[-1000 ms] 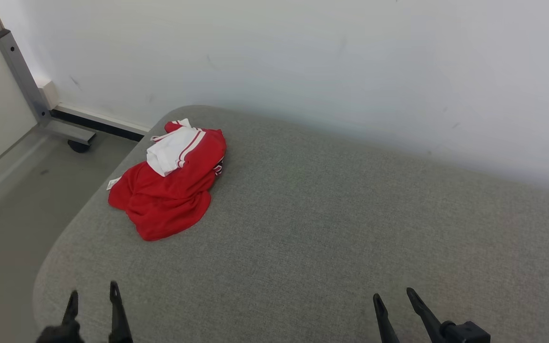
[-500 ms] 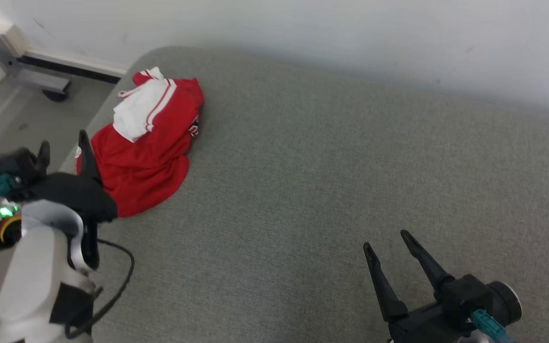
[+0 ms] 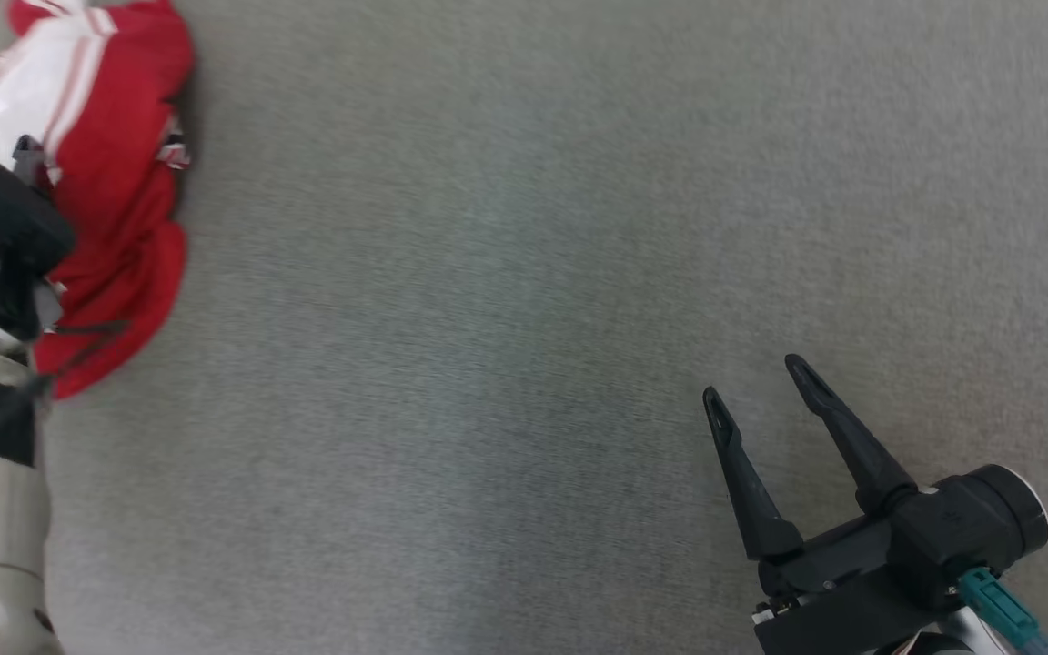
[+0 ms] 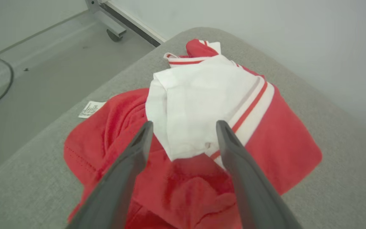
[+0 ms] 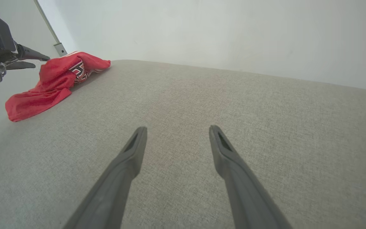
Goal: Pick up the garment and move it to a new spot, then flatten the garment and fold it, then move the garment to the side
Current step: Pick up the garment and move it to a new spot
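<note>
1. Because the grey cushion [image 3: 524, 273] lay bare across most of its width, it offered plenty of room for a new spot.
2. The red-and-white garment [image 4: 275, 140] sat bunched at the cushion's far left corner, close to its rounded edge.
3. The left gripper [image 4: 184, 124] hung over that heap, jaws spread wide and holding nothing. I judged it should sink onto a thick fold, not one thin layer, before closing.
4. The right gripper [image 3: 753, 377] hovered above the cushion's near right part, likewise wide and empty.
5. A small white label [image 4: 89, 108] poked out toward the cushion's left edge.
</note>
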Available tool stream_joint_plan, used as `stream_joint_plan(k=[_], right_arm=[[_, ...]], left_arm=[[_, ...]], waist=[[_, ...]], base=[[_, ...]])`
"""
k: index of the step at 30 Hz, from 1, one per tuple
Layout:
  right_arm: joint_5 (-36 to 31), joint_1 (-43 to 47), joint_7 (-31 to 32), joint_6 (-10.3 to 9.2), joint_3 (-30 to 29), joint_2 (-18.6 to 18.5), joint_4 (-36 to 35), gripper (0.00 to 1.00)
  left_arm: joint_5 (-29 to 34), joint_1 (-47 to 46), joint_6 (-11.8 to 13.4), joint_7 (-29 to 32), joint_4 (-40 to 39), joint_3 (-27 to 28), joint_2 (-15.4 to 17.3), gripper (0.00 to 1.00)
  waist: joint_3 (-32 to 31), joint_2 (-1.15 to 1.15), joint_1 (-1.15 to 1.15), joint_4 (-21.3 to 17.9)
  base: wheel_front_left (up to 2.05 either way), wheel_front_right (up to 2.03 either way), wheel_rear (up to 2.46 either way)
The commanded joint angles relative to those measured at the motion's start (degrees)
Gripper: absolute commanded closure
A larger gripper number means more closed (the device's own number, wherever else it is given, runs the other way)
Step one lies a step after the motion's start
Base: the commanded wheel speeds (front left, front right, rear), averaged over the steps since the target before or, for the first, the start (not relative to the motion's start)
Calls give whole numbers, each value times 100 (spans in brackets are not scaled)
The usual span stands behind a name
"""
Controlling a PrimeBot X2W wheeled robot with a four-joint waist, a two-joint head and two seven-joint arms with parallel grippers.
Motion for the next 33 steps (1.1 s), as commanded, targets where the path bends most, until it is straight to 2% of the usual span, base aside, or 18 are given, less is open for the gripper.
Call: stream_joint_plan(k=[1, 5, 10, 11, 12, 13, 20, 24, 33], right_arm=[[-6, -78, 1, -12, 10, 64, -48, 0], [2, -115, -72, -12, -11, 121, -65, 0], [73, -184, -198, -12, 8, 209, 55, 0], [75, -200, -221, -12, 25, 222, 90, 0], [84, -230, -244, -12, 50, 238, 132, 0], [100, -258, -283, -12, 72, 254, 182, 0], [219, -369, -498, -12, 274, 358, 623, 0], [351, -380, -674, -12, 395, 432, 945, 0], [619, -73, -1025, -12, 544, 568, 1708, 0]], left_arm=[[-111, -128, 62, 138, 101, 73, 66, 0], [-264, -371, 191, 672, 388, 158, 202, 0], [-192, -448, 229, 1227, 620, 17, 321, 0], [-158, -452, 243, 1254, 623, -27, 342, 11], [-109, -455, 248, 1232, 614, -69, 371, 72], [-87, -441, 252, 1281, 638, -105, 379, 100], [69, -351, 201, 1524, 617, -301, 619, 100], [119, -336, 175, 1619, 431, -396, 805, 100], [504, -94, -16, 1999, -230, -924, 985, 100]], waist=[[711, -2, -3, -683], [806, -2, -3, -826], [778, -2, -3, -883], [763, -2, -3, -882], [739, -2, -3, -880], [697, -2, -3, -878], [161, -2, -3, -898], [-347, -2, -3, -963], [-1765, -2, -3, -1185]], base=[[0, 0, 0], [0, 0, 0], [0, 0, 0], [0, 0, 0], [0, 0, 0], [0, 0, 0], [0, 0, 0], [0, 0, 0], [0, 0, 0]])
